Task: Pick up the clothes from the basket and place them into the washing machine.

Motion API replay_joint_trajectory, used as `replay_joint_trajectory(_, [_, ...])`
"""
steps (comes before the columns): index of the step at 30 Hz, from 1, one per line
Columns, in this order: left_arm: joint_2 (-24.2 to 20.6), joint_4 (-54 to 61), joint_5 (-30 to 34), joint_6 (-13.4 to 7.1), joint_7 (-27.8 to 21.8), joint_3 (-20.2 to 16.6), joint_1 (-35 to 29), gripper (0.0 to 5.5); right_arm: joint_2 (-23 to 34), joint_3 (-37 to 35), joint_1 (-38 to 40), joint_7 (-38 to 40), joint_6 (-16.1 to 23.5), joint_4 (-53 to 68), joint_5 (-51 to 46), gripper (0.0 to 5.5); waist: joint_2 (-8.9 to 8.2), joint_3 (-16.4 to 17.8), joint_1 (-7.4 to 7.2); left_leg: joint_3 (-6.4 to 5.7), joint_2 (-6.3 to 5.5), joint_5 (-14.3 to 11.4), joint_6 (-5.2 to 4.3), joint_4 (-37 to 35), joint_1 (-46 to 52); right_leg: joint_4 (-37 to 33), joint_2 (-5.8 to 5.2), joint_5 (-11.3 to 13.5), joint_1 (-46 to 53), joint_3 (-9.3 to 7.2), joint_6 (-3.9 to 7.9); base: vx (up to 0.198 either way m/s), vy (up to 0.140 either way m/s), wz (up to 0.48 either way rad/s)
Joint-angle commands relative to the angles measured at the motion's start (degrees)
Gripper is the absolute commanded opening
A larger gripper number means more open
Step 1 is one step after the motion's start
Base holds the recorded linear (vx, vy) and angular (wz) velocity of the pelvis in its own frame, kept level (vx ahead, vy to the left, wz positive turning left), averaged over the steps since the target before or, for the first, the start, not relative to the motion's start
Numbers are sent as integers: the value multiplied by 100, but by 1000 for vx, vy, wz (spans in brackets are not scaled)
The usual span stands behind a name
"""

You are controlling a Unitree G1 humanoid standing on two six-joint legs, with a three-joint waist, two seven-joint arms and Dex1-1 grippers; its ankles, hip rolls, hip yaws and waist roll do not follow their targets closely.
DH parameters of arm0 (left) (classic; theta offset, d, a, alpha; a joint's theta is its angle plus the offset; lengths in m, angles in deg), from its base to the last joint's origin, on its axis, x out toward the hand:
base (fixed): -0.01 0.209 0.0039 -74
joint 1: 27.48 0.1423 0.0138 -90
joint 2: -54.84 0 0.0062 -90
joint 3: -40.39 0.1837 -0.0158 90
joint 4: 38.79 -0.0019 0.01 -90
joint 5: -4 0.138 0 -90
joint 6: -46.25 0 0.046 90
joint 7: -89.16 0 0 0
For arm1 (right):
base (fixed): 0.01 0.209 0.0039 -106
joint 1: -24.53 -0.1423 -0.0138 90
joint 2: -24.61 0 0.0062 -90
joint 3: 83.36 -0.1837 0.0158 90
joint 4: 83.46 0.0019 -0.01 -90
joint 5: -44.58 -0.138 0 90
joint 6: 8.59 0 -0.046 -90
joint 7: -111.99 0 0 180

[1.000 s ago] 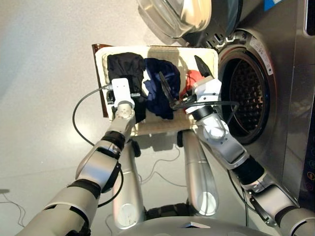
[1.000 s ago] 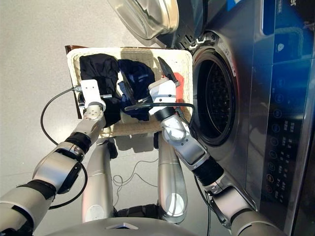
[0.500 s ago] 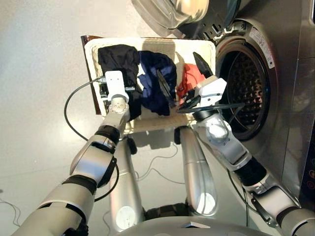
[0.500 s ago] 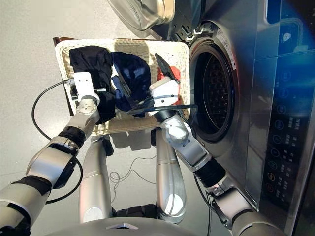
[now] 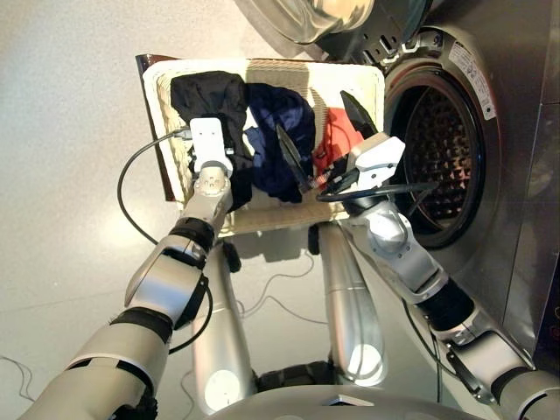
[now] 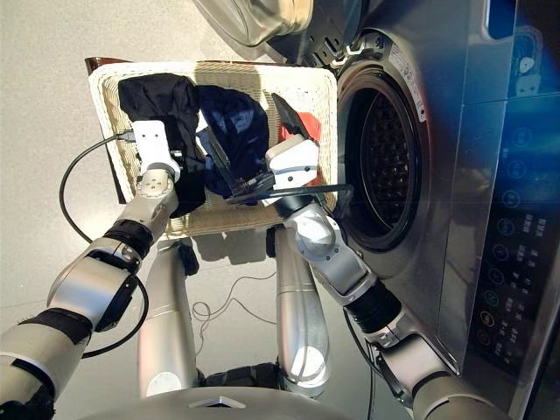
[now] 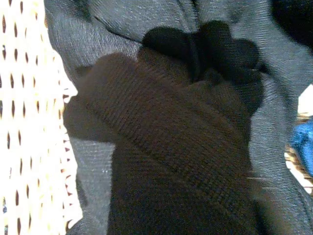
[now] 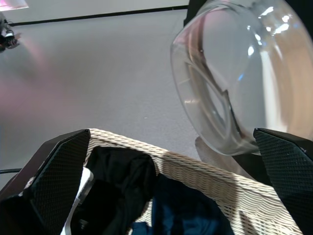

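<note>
The cream wicker basket (image 5: 367,80) stands on a dark brown wooden support just left of the washing machine (image 5: 437,166), whose round glass door (image 8: 230,73) hangs open above it. Inside the basket lie the clothes: a black one (image 5: 208,92) at the left, a navy one (image 5: 282,122) in the middle and a coral red one (image 5: 337,144) at the right. My left gripper (image 5: 214,118) is pressed down into the black garment, and black cloth (image 7: 171,137) fills the left wrist view. My right gripper (image 5: 322,136) hovers open over the navy and red garments, holding nothing.
The perforated steel drum (image 6: 385,166) stands open beside the basket's right edge. A panel of buttons (image 6: 516,254) runs down the machine's right side. A black cable (image 5: 131,201) loops from my left wrist, and thin wires (image 5: 280,297) trail on the grey floor.
The whole picture has shifted, so the camera moved. Both grippers hold about the same places over the basket; the right one stays open.
</note>
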Motion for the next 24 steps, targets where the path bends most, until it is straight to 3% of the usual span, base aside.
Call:
replay_joint_trajectory(1, [89,-177,55,-102,73,-45,29,0,71,-51,126,-88,397,625,-73,550,-79,-237,50,-107,35,-578,-113,607,19,-607,-109,685,206,119,430,0,0,0])
replay_joint_trajectory(8, [218,572,307,-296,212,151,460,0,74,-260,296,171,286,-90,107,550,19,-212,153,36,-98,-358,-150,-78,705,-1155,-205,862,812,66,484,25,14,-12])
replay_joint_trajectory(11, [192,1466,395,-514,265,243,881,0,21,-471,359,341,262,-600,49,550,88,-188,232,100,-242,-233,-179,-423,1080,-1449,-269,978,1189,51,524,64,29,-2])
replay_joint_trajectory(12, [171,2096,378,-640,277,230,1260,0,-39,-599,452,355,229,-841,-112,550,145,-177,307,114,-342,-148,-186,-668,1333,-1653,-324,1035,1451,16,547,64,28,-14])
replay_joint_trajectory(13, [170,2103,380,-637,280,231,1266,0,-40,-598,454,355,230,-841,-112,550,142,-169,308,116,-344,-144,-186,-679,1350,-1658,-325,1037,1465,16,548,65,37,-27])
replay_joint_trajectory(16, [111,2926,392,-742,253,197,1669,0,-96,-744,415,450,141,-1319,-125,550,237,-164,421,140,-505,-11,-181,-1110,1780,-1983,-389,1145,1873,-17,581,41,29,4])
replay_joint_trajectory(18, [28,3541,436,-800,166,145,1953,0,-166,-831,379,511,63,-1622,-166,550,310,-197,496,162,-610,94,-156,-1424,2051,-2212,-444,1229,2101,-43,615,57,40,83])
replay_joint_trajectory(24, [-281,5169,407,-928,-422,-18,2575,0,-88,-839,393,20,-156,-1727,-393,550,420,-240,675,187,-716,148,-107,-1735,2512,-2485,-550,1297,2538,-38,681,9,5,7])
